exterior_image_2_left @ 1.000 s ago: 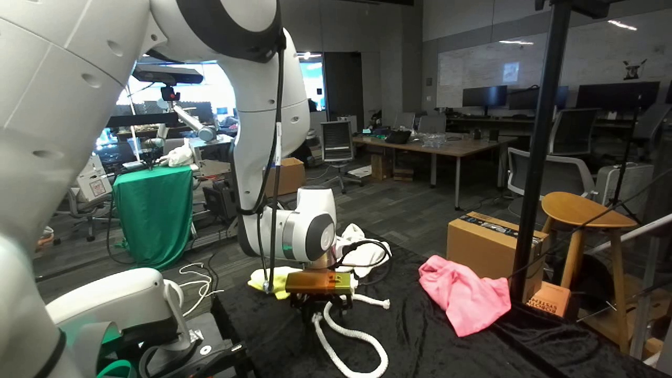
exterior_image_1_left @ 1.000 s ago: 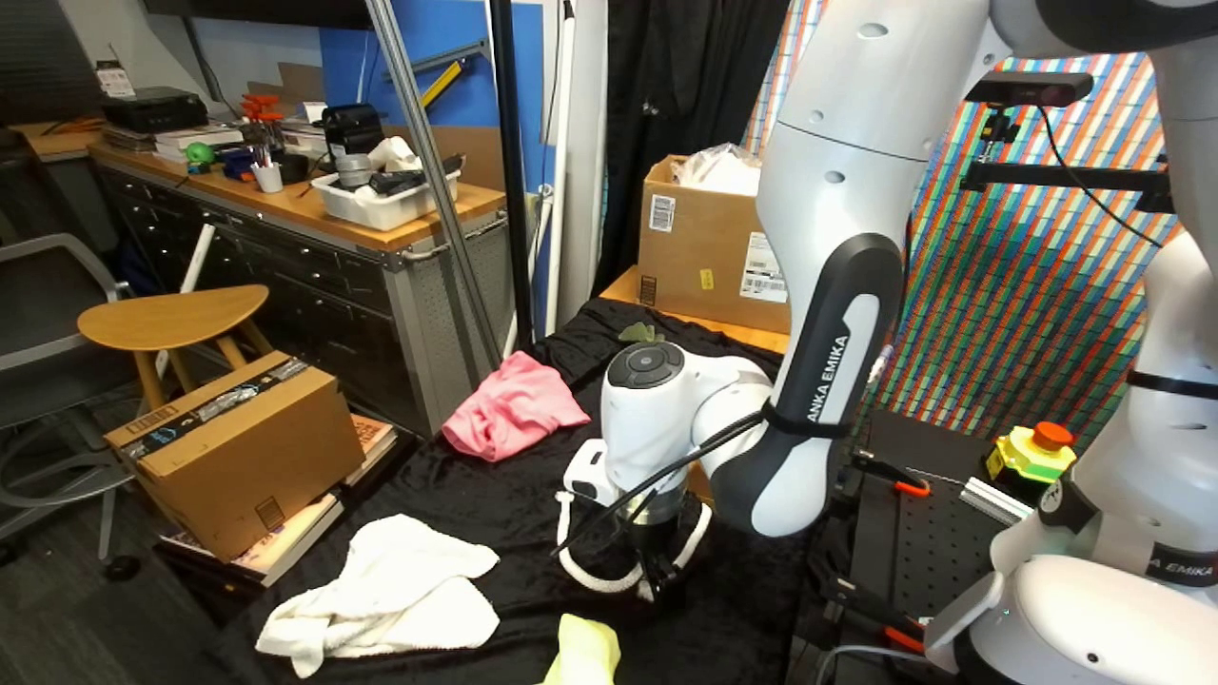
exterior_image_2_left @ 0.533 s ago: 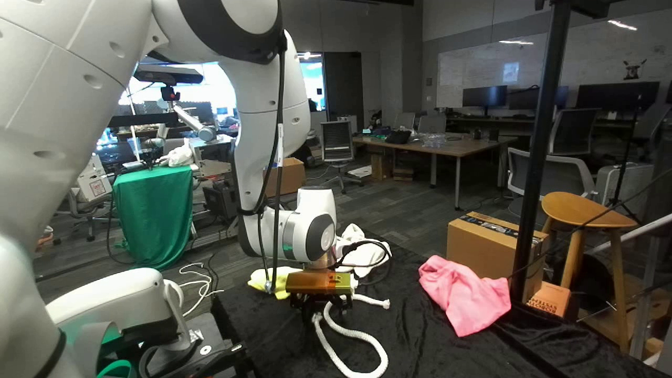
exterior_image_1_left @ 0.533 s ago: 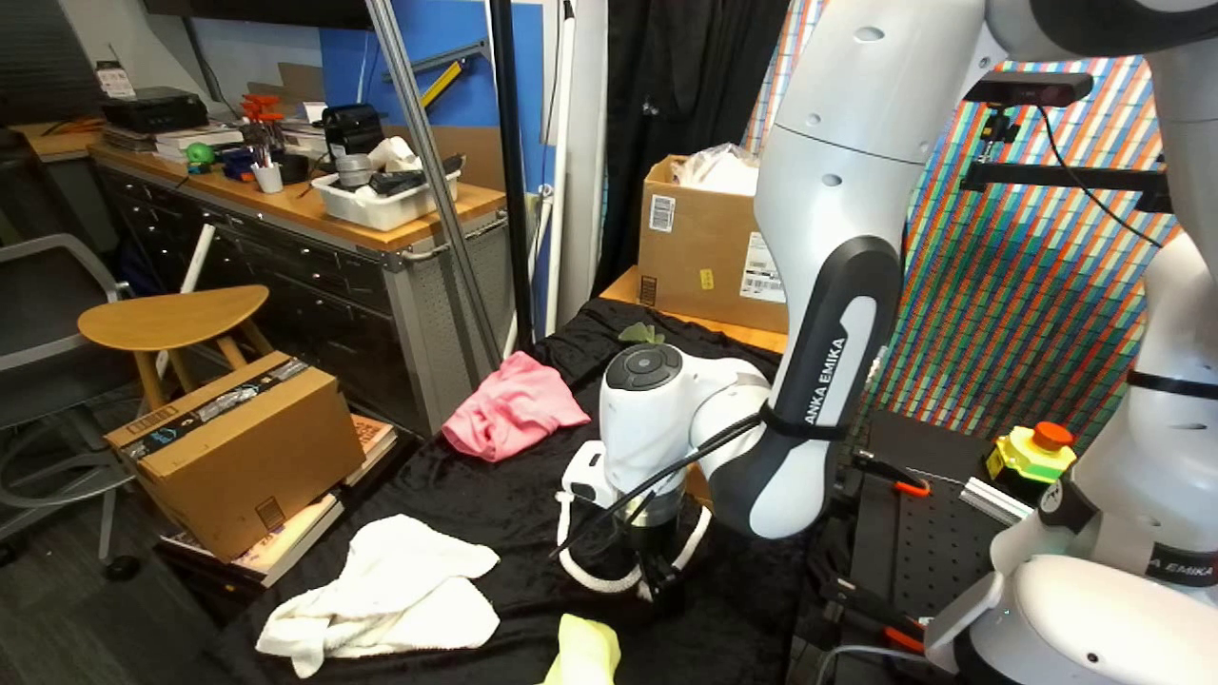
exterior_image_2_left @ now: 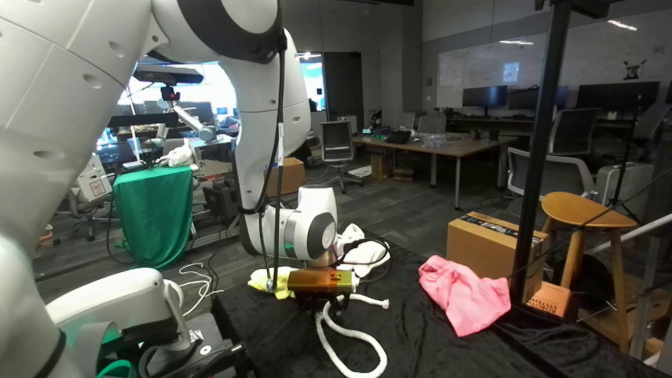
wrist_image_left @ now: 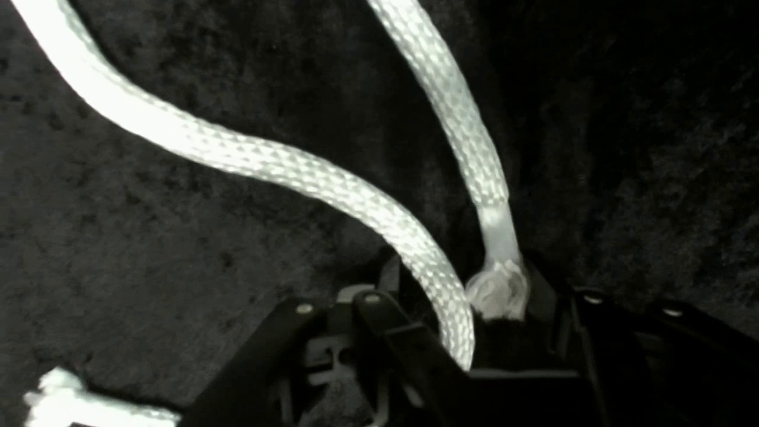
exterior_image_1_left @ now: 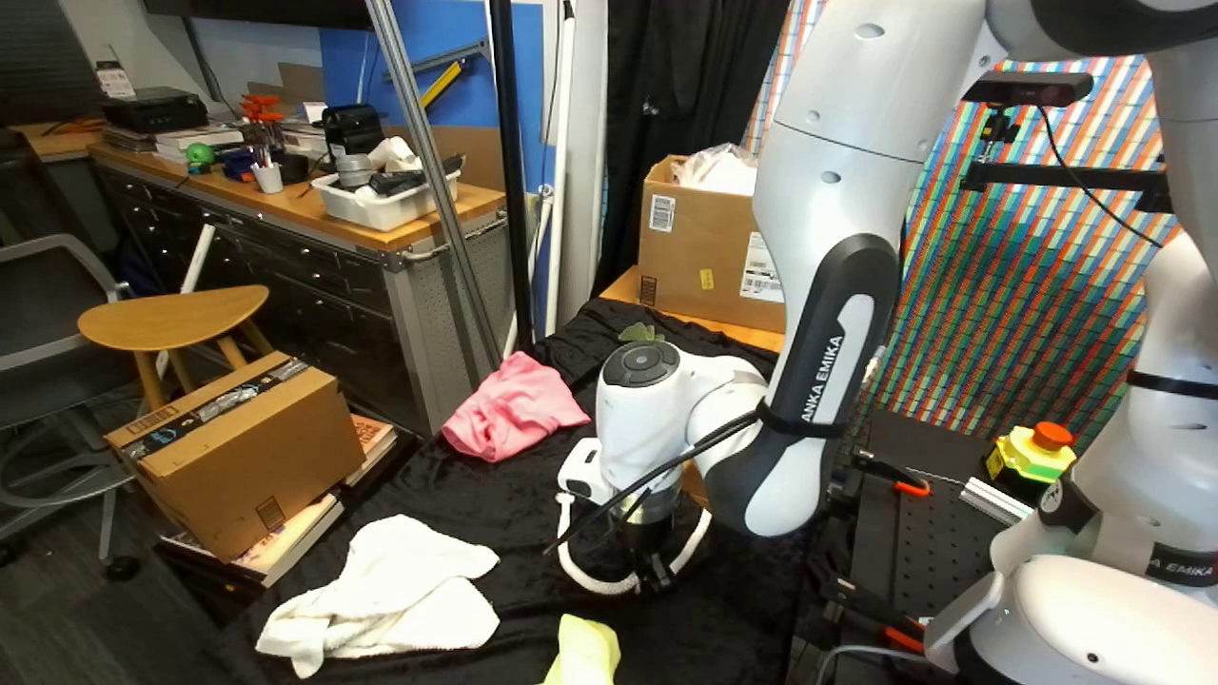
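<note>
A white braided rope (wrist_image_left: 332,187) lies in a loop on the black-clothed table (exterior_image_2_left: 415,336), seen in all views. My gripper (wrist_image_left: 466,281) points down over it, jaws partly apart. In the wrist view, a strand and the rope's taped, frayed end (wrist_image_left: 498,290) sit side by side between the fingers. The end is close against the right finger; a dark gap shows between the strand and the left fingertip (wrist_image_left: 389,274). Another frayed end (wrist_image_left: 65,397) shows at lower left. In an exterior view the gripper (exterior_image_1_left: 653,574) is dark against the cloth, its fingertips hard to make out.
A pink cloth (exterior_image_1_left: 514,407), a white towel (exterior_image_1_left: 385,599) and a yellow cloth (exterior_image_1_left: 582,652) lie around the rope. A large cardboard box (exterior_image_1_left: 714,252) stands at the table's end. A black post (exterior_image_2_left: 541,152) rises beside the pink cloth. A cable hangs along the arm.
The gripper has shifted slightly, up and to the left in an exterior view. Near the fingers the rope has moved a little; the cloths stay where they were.
</note>
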Controlling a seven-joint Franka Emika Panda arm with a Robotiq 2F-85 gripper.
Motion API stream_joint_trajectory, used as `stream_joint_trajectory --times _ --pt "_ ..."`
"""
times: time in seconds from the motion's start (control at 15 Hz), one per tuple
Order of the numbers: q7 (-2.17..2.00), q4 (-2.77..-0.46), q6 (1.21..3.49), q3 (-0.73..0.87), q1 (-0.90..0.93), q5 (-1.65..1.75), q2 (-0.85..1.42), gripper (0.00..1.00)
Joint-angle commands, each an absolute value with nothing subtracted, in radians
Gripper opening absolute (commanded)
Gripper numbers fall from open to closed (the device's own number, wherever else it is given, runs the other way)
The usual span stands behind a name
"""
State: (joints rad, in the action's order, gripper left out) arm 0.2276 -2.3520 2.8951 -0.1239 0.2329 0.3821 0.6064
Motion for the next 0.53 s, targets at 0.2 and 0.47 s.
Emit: stream_joint_trajectory --times 0.2,0.47 --pt "0.248 -2.355 2.907 -0.132 0.228 0.373 0.592 0.08" --pt "0.246 -2.355 2.907 -0.128 0.232 0.375 0.59 0.1"
